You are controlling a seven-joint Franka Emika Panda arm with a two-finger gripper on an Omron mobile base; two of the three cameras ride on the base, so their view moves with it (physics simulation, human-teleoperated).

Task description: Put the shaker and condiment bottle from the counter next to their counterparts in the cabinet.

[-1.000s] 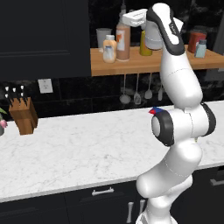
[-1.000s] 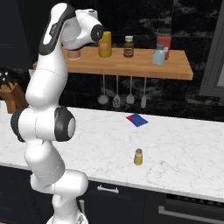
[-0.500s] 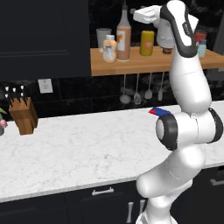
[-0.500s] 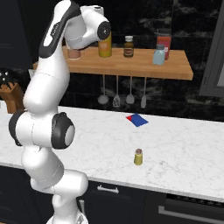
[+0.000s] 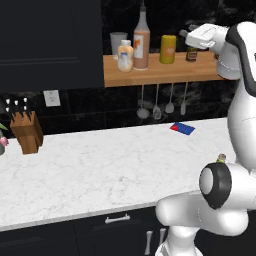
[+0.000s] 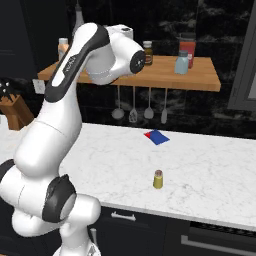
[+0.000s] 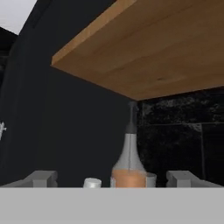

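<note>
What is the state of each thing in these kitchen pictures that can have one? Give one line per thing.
condiment bottle: upright on the cabinet, beside the squat orange-and-white bottle.
shaker: upright on the counter, not yet moved.
pale blue shaker: upright on the cabinet.
gripper: open, holding nothing.
</note>
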